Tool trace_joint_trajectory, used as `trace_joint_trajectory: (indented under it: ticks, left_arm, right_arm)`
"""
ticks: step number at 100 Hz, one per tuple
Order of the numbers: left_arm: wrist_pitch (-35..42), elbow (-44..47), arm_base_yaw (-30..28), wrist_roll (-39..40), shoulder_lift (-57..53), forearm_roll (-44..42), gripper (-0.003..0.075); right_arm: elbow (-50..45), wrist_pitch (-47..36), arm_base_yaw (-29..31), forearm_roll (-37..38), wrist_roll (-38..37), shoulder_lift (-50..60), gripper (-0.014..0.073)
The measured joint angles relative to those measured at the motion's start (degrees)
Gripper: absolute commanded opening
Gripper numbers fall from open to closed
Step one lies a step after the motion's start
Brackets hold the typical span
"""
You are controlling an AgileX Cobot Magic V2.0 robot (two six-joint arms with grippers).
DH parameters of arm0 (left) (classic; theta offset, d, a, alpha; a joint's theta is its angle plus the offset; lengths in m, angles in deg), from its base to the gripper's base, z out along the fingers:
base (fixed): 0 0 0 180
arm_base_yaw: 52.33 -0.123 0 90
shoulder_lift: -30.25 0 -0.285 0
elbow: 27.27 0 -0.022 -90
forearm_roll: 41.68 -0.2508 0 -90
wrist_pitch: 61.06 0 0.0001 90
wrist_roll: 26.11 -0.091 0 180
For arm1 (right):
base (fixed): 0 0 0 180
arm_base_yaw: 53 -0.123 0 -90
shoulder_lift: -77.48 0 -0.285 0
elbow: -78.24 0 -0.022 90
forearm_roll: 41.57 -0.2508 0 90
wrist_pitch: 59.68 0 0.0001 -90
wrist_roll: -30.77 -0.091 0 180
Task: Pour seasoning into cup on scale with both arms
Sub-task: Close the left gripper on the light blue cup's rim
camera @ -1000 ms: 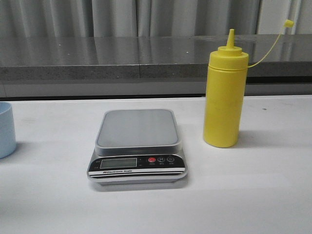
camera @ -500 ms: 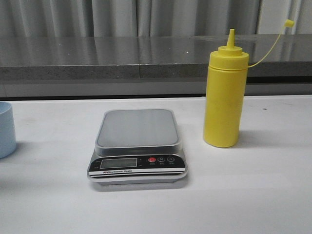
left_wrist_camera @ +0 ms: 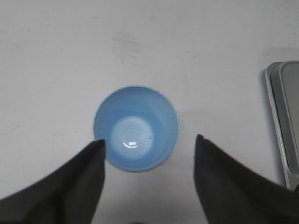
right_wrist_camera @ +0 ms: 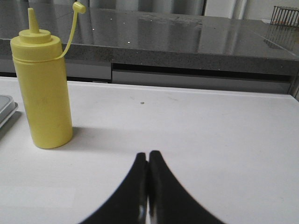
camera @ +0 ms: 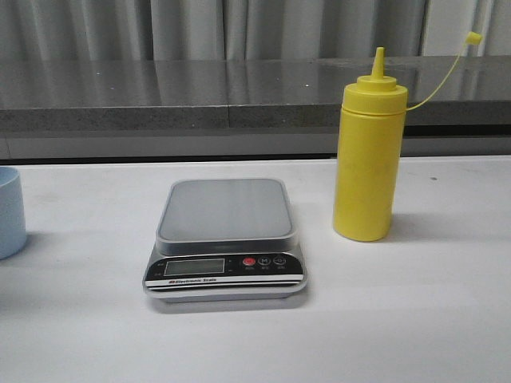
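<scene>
On worktop (camera: 447, 319), cup (left_wrist_camera: 136, 128) off scale (camera: 226, 209), bottle (camera: 368, 152) untouched; my left jaws spread over cup, right jaws closed, empty. Nothing poured.

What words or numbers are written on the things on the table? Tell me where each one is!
"Electronic Scale": dark print on the light lower front strip of the scale, under its display; a small mark before the words is too small to read.
"M": on the middle round button of the scale; the signs on the red button and the other black button are too small to read.
Scale display: no digits can be made out.
Yellow seasoning bottle: no label.
Blue cup: no text.
</scene>
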Motion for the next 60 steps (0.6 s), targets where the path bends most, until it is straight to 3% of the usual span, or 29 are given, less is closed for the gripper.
trace_joint_trajectory:
  ticks: [60]
  left_arm:
    - [0.7, 0.0, -5.4, 0.0, 0.8, -0.4, 0.0553]
  right_arm:
    - [0.0, 0.0, 0.0, 0.0, 0.0, 0.0, -0.0067]
